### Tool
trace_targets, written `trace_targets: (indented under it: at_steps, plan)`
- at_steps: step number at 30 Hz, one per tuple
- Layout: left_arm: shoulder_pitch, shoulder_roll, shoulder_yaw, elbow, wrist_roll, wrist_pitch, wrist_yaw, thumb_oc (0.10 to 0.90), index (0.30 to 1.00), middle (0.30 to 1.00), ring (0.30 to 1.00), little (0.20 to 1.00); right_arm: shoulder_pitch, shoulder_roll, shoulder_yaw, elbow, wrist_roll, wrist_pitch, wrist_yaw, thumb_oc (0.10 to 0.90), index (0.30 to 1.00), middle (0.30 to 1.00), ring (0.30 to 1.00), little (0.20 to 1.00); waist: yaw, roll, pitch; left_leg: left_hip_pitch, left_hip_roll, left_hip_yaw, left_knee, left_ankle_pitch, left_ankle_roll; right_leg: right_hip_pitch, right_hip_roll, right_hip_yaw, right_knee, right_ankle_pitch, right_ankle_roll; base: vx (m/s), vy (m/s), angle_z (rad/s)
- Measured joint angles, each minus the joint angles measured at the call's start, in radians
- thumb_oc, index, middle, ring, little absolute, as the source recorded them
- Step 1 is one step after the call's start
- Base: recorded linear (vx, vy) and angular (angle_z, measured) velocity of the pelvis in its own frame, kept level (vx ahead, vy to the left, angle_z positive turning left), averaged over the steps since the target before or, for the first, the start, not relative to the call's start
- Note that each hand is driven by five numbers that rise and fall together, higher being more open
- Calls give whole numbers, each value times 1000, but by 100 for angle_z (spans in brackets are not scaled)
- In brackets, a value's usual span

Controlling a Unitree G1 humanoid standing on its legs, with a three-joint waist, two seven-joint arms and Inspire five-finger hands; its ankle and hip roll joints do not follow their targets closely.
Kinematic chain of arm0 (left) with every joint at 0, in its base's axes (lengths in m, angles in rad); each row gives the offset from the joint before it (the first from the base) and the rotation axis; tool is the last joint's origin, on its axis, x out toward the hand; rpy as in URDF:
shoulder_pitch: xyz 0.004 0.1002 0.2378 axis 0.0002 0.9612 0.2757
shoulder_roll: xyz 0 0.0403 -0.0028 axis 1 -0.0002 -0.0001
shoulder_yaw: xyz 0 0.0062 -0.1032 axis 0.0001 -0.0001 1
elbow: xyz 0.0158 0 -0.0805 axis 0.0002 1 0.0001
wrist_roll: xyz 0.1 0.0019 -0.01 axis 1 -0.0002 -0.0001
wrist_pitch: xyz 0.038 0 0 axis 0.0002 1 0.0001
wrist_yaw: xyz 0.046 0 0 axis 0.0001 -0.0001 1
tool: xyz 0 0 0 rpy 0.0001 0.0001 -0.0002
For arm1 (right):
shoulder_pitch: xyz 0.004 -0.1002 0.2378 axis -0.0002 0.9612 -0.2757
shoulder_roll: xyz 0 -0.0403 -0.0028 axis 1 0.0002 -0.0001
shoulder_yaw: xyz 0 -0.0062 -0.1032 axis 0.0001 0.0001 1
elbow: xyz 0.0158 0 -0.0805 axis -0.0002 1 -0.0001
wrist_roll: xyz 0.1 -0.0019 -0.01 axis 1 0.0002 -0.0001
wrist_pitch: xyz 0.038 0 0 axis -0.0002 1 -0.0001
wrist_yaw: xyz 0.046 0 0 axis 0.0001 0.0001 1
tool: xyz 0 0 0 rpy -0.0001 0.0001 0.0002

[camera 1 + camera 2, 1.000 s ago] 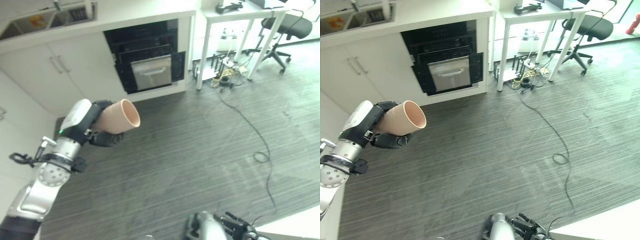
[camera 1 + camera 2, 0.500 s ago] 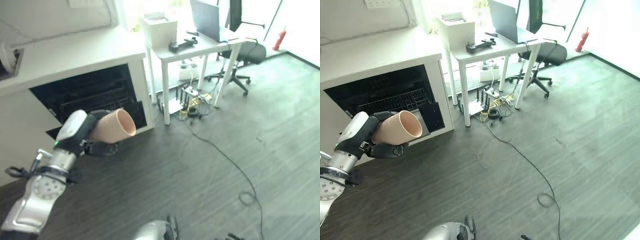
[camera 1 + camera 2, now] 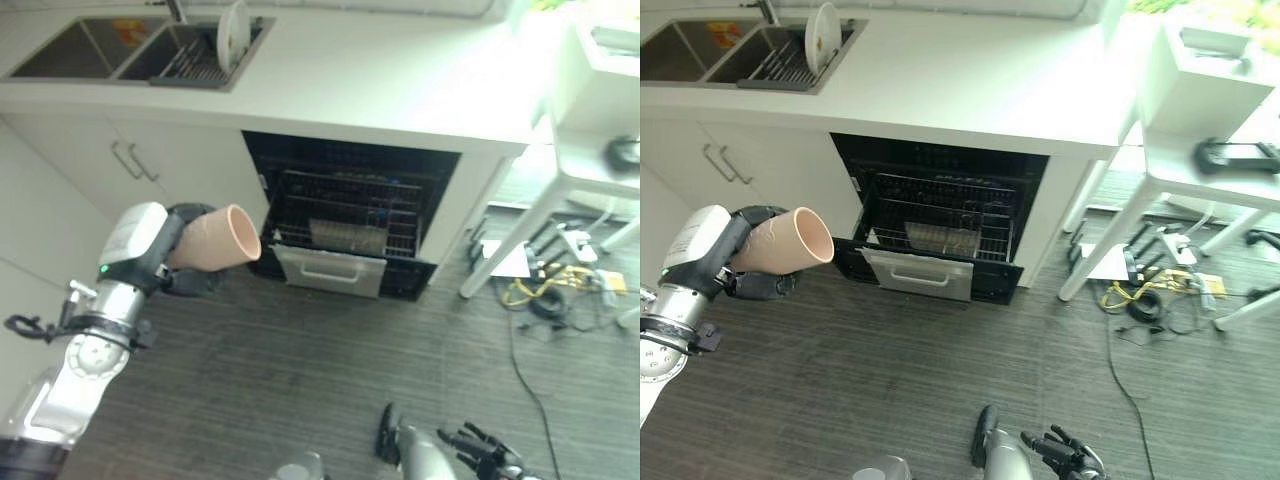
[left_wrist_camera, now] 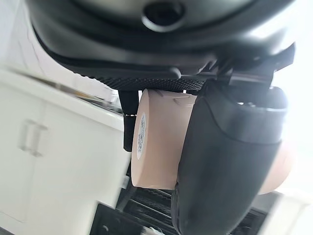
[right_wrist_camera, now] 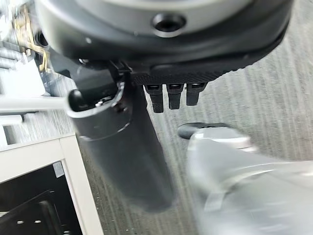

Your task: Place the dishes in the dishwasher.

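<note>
Left of the open dishwasher (image 3: 340, 235), your left hand (image 3: 150, 250) has fingers curled round the cup (image 3: 215, 238), held sideways; right hand (image 3: 1065, 455) relaxed. Loose grip could drop it on the floor (image 3: 300, 370)

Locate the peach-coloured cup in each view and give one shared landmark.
Left eye view: peach-coloured cup at left, in the left hand.
Right eye view: left, by the white cabinet.
Left wrist view: centre, behind the thumb.
Right wrist view: not in it.
Shared landmark: open black dishwasher.
</note>
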Motion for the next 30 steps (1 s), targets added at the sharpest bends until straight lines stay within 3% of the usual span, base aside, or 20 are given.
trace_targets:
  at_steps: [1, 2, 3, 5, 11, 15, 18, 20, 21, 22, 23, 24, 25, 27, 28, 30]
  plan:
    - [-24, 61, 0, -18, -1, 1, 1, 400, 300, 300, 300, 300, -11, -3, -2, -6, 8, -11, 5, 800, 900, 900, 900, 900, -5, -1, 0, -45, 0, -5, -65, 44, 29, 11, -1, 29, -1, -2, 4, 32, -49, -2]
    - [-37, 107, 10, -34, -8, -1, 2, 400, 300, 300, 300, 300, -27, -19, -3, -7, 14, -11, 11, 800, 900, 900, 900, 900, -5, 15, -1, -63, 21, -1, -159, 169, 19, 6, 7, 30, 25, -23, 41, 37, -49, -23]
    - [-34, 129, 31, -45, -12, -6, 1, 400, 300, 300, 300, 300, -31, -32, -4, -2, 13, -9, 18, 800, 900, 900, 900, 900, -6, 28, 1, -59, 31, 34, -150, 247, 37, 3, 2, 37, 58, -64, 78, 33, -39, -32]
    - [-30, 127, 92, -57, -42, -17, 1, 400, 300, 300, 300, 300, -16, -29, -5, 16, 13, -1, 26, 800, 900, 900, 900, 900, -24, 33, -3, -58, 5, 45, -148, 230, 43, -17, -35, 15, 96, -99, 110, 31, -28, -11]
    - [-29, 126, 106, -57, -80, -22, -2, 400, 300, 300, 300, 300, 34, -28, -6, 87, -8, 24, 31, 800, 900, 900, 900, 900, -34, 60, -20, -57, -16, 47, -150, 230, 43, -51, -64, 18, 171, -130, 118, 2, -3, -1]
    - [-27, 121, 105, -56, -80, -45, -3, 400, 300, 300, 300, 300, 35, -29, -10, 80, -9, 24, 36, 800, 900, 900, 900, 900, -49, 60, -46, -62, -16, 46, -148, 228, 40, -77, -69, 18, 215, -163, 116, 15, -30, 3]
    - [-27, 72, 102, -52, -80, -47, -3, 400, 300, 300, 300, 300, 58, -38, -10, 77, -22, 25, 48, 800, 900, 900, 900, 900, -61, 63, -102, -85, -14, 32, -156, 224, 22, -98, -65, 7, 255, -183, 102, 30, -66, 18]
    - [-33, 39, 66, -50, -80, -55, -1, 400, 300, 300, 300, 300, 87, -41, -2, 78, -45, 27, 49, 800, 900, 900, 900, 900, -59, 54, -136, -87, -3, 18, -184, 242, -10, -116, -63, -15, 286, -216, 71, 7, -59, 34]
    - [-33, 37, 58, -47, -81, -64, -1, 400, 300, 300, 300, 300, 84, -40, 0, 79, -45, 27, 49, 800, 900, 900, 900, 900, -54, 46, -135, -110, 3, 11, -143, 245, -16, -128, -61, -17, 294, -230, 54, 8, -32, 38]
    - [-45, 32, 39, -41, -82, -71, -2, 400, 300, 300, 300, 300, 74, -38, 2, 81, -46, 27, 49, 800, 900, 900, 900, 900, -63, 30, -130, -186, -1, 13, -24, 250, -26, -145, -76, -35, 312, -243, 40, 69, 35, 53]
    - [-73, 12, 0, -27, -83, -76, -6, 400, 300, 300, 300, 300, 69, -42, 2, 87, -46, 27, 47, 800, 900, 900, 900, 900, -62, 18, -125, -265, 9, 34, 98, 267, -50, -152, -86, -52, 313, -247, 31, 169, 133, 58]
    - [-78, -12, -24, -18, -88, -78, -9, 400, 300, 300, 300, 300, 68, -48, 0, 93, -46, 26, 46, 800, 900, 900, 900, 900, -63, 5, -115, -313, 33, 63, 160, 255, -51, -144, -83, -63, 302, -239, 33, 213, 191, 43]
    - [-80, -34, -45, -15, -102, -79, -12, 400, 300, 300, 300, 300, 64, -52, -2, 111, -46, 23, 45, 800, 900, 900, 900, 900, -60, 16, -111, -325, 55, 94, 157, 231, -43, -125, -71, -77, 286, -239, 34, 249, 277, 30]
    - [-86, -104, -79, -15, -110, -85, -24, 400, 300, 300, 300, 300, 60, -56, -2, 131, -47, 16, 46, 800, 900, 900, 900, 900, -63, 33, -95, -299, 92, 147, -20, 246, -55, -87, -39, -97, 252, -236, 39, 246, 323, 16]
    - [-112, -180, -97, -17, -109, -84, -27, 400, 300, 300, 300, 300, 45, -56, 7, 120, -47, 12, 42, 800, 900, 900, 900, 900, -62, 72, -49, -323, 162, 146, -67, 289, -73, -49, 7, -99, 218, -232, 46, 306, 412, -13]
    - [-115, -203, -123, -16, -108, -81, -53, 400, 300, 300, 300, 300, 23, -52, 6, 108, -46, 25, 19, 800, 900, 900, 900, 900, -72, 70, -15, -351, 215, 146, -58, 294, -61, -33, 19, -104, 211, -230, 50, 284, 374, -29]
